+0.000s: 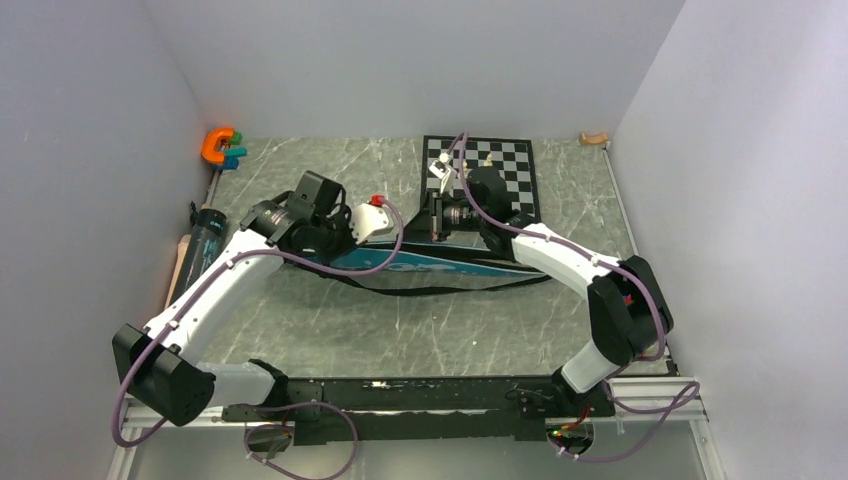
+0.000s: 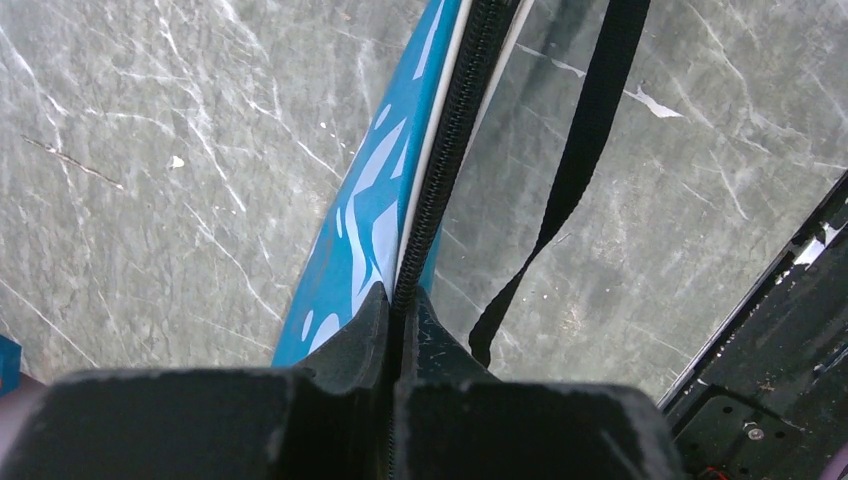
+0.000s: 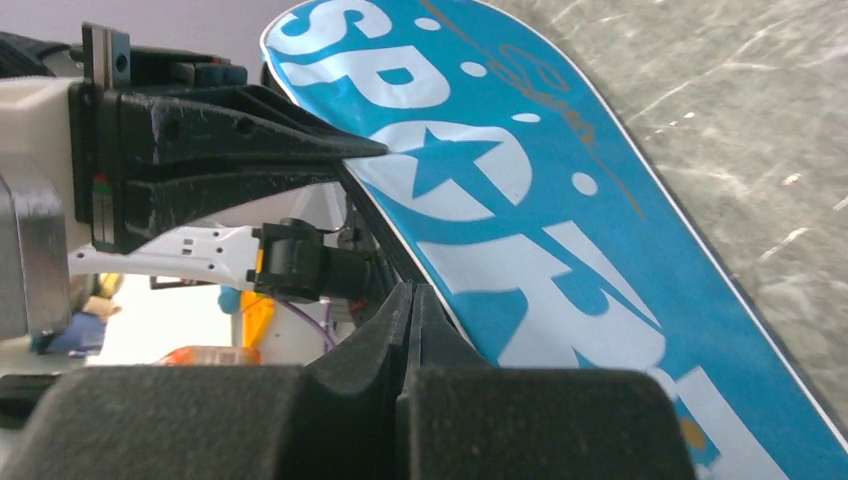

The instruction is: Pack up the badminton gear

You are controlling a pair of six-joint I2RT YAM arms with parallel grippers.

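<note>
The blue racket bag (image 1: 440, 266) printed "SPORT" lies across the middle of the table, its black strap (image 1: 440, 288) looped in front of it. My left gripper (image 1: 345, 232) is at the bag's left end. In the left wrist view it (image 2: 400, 300) is shut on the black zipper edge of the bag (image 2: 365, 215), with the strap (image 2: 590, 150) hanging beside it. My right gripper (image 1: 436, 216) is at the bag's far edge. In the right wrist view its jaws (image 3: 410, 290) are shut, tips against the bag's (image 3: 560, 240) black edge; nothing shows between them. The left gripper (image 3: 365, 160) shows there too.
A black-and-white chessboard (image 1: 505, 170) with pieces lies behind the right gripper. An orange clamp tool (image 1: 218, 145) sits in the back left corner. A dark cylindrical container (image 1: 205, 235) lies along the left wall. A black rail (image 1: 400, 395) runs along the near edge.
</note>
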